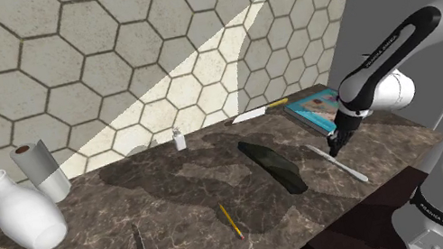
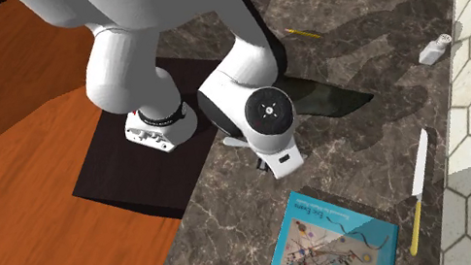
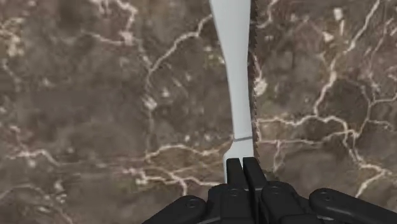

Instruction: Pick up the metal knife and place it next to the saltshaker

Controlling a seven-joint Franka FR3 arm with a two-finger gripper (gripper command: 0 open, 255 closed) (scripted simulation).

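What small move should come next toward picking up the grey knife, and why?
Probably open the jaws first. The black gripper is over the middle of the flat grey metal knife lying on the dark marble counter, its jaws together rather than around it.

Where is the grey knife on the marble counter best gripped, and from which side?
Probably from above, since the grey knife lies flat on the counter. Close the end effector across its narrow waist, on the two long edges; the flat faces offer no hold.
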